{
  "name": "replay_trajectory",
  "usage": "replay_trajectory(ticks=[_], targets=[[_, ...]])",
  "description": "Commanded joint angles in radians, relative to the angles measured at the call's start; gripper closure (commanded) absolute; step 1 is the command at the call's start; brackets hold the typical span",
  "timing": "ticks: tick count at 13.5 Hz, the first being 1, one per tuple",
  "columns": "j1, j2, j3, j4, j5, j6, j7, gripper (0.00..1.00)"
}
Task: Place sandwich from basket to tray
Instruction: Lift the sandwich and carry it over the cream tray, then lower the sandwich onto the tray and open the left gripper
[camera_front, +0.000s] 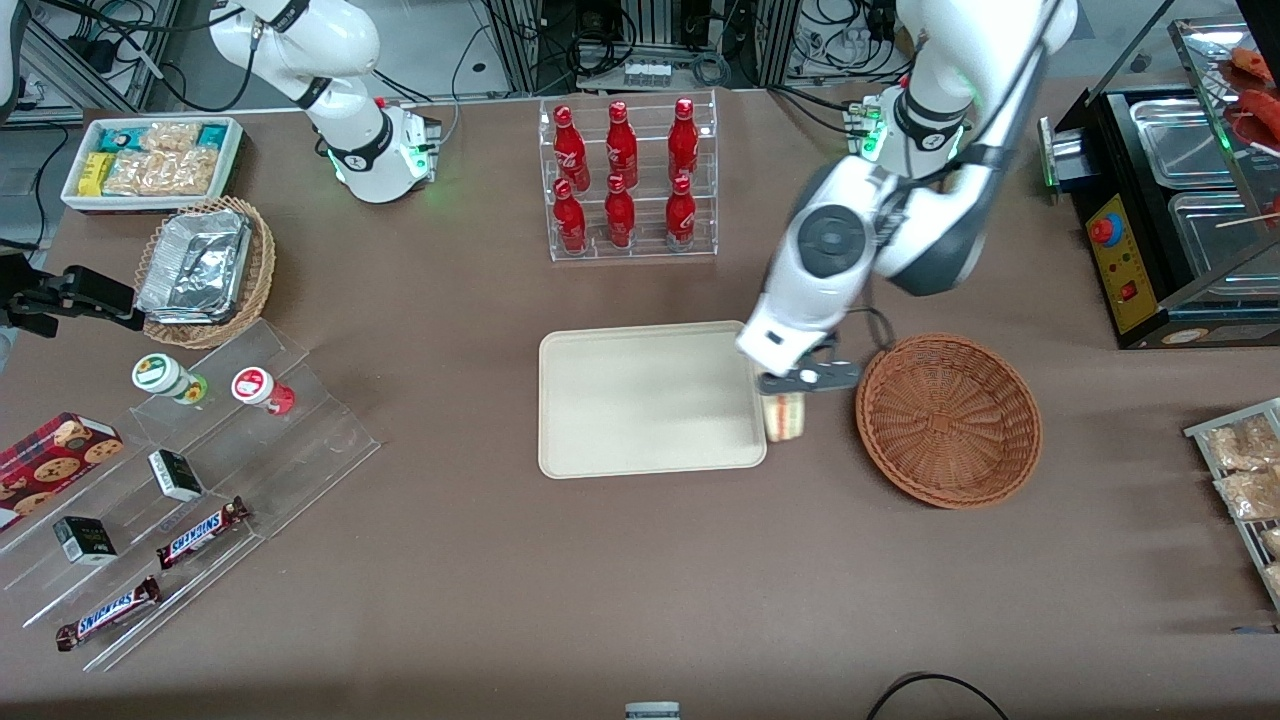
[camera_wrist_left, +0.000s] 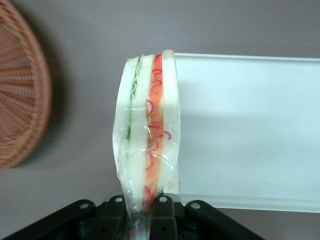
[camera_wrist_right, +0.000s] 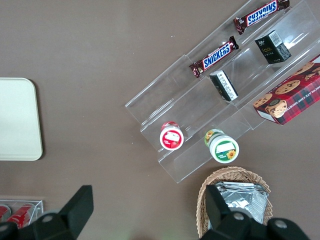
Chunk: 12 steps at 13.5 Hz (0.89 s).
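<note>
The black two-finger hand (camera_front: 806, 380) clamps the wrapped triangular sandwich (camera_front: 785, 416), hanging between the reddish-brown wicker basket (camera_front: 948, 420) and the cream rectangular tray (camera_front: 650, 397), just at the tray's rim.

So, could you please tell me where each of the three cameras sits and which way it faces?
Front view: high above the table, looking down; both arms show, the gripper holding the sandwich between tray and basket.
Left wrist view: on the working arm, facing down past its gripper at sandwich, tray and basket.
Right wrist view: on the parked arm, facing down at the Snickers bars.
All three views share the tray.
</note>
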Motion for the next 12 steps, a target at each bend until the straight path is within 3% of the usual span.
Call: replay_trajectory(ticks=[1,7,12], targets=[[-0.079,0.101,0.016,0.137,0.009,-0.036,-0.063,1.0],[-0.182,0.342,0.017,0.437,0.009,-0.159,-0.104,1.0],[-0.206,0.434,0.019,0.525,0.011,-0.168,-0.112,1.0]])
